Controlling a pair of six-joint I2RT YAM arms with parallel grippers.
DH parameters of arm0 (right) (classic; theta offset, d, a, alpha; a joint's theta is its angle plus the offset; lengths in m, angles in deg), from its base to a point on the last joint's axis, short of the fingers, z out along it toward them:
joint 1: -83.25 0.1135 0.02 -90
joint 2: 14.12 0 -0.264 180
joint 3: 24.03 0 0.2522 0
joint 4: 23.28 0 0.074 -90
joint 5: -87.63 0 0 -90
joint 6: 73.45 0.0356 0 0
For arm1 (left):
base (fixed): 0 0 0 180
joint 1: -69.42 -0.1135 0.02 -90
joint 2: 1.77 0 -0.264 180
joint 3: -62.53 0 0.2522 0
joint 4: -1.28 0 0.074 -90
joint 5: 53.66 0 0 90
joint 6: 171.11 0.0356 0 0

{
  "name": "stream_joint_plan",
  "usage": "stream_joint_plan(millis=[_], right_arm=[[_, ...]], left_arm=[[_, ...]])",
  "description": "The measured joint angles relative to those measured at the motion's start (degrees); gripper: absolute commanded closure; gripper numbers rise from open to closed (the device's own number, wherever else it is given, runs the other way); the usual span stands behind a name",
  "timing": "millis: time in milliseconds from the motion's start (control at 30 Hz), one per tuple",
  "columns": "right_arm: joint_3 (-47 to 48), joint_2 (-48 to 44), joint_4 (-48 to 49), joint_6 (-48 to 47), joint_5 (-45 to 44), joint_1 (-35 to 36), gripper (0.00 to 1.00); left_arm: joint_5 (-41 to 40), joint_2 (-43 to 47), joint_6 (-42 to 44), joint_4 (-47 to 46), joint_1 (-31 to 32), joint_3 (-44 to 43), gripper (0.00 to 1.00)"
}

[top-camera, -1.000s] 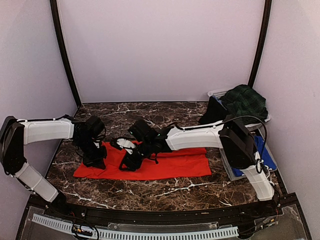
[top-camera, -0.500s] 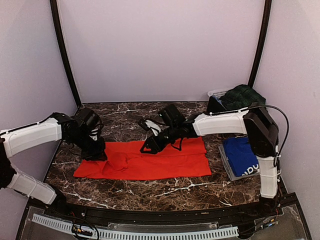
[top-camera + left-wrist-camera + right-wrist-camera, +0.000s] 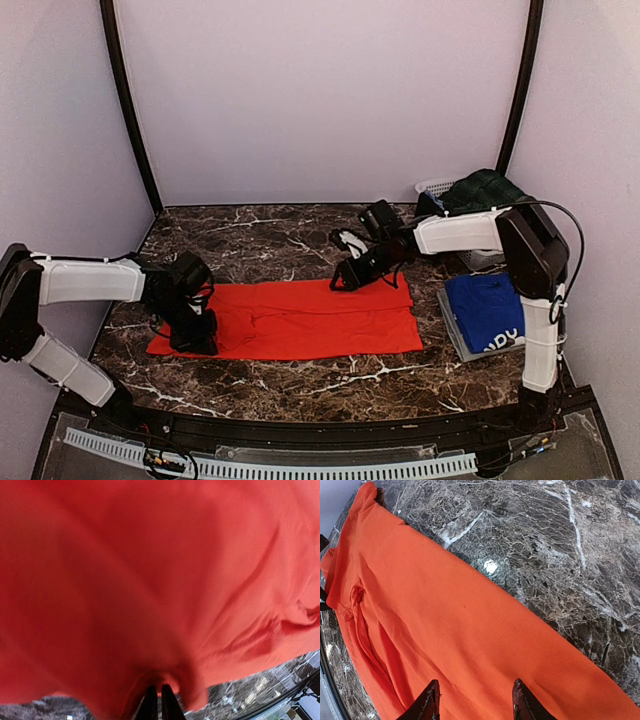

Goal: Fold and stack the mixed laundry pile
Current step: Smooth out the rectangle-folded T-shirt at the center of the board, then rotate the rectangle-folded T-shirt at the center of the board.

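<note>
red-orange t-shirt (image 3: 300,322) lies flat mid-frame on the marble table (image 3: 300,240). left gripper (image 3: 196,338) is clenched on cloth near its left end. right gripper (image 3: 343,281) fingers are spread and empty at the shirt's upper right edge.

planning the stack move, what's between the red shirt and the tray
Only bare marble table separates red shirt and tray, seen in the top view.

The bright red-orange cloth T-shirt (image 3: 300,320) looks matt and soft, with shallow creases. The dark brown, white-veined marble-look tabletop (image 3: 290,232) is smooth and glossy. The white slotted basket (image 3: 434,186) looks like hard plastic, and the dark green tartan garment (image 3: 488,195) is matt cloth.
</note>
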Motion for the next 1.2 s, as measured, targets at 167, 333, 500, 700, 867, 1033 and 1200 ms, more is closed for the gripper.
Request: stream_joint_plan(millis=[167,333,500,700,867,1033,1200], right_arm=[[-0.02,0.00,-0.37,0.00,0.04,0.28,0.54],[-0.04,0.00,-1.18,0.00,-0.02,0.26,0.55],[-0.09,0.00,-1.77,-0.09,-0.96,-0.02,0.55],[-0.09,0.00,-2.97,-0.26,-2.89,-2.43,0.55],[-0.74,0.26,-4.33,-0.46,-3.80,-3.69,0.58],[-6.03,-1.11,-1.18,0.07,-2.51,-3.48,0.60],[-13.29,-5.62,1.97,2.08,-0.98,-1.77,0.61]], left_arm=[[0.48,12.85,-2.12,4.98,0.44,3.32,0.80],[-0.66,19.96,-3.26,9.33,0.44,2.84,0.71],[-3.78,16.98,-3.50,10.21,0.24,-1.81,0.72],[-5.88,-0.33,-3.28,3.61,-1.90,-9.53,0.77],[-5.75,-11.26,-2.40,-1.07,-4.66,-10.82,0.79],[-4.22,-15.28,-0.76,-2.95,-8.39,-13.97,0.82],[-3.04,-24.41,3.45,-3.23,-10.36,-25.18,0.84]])
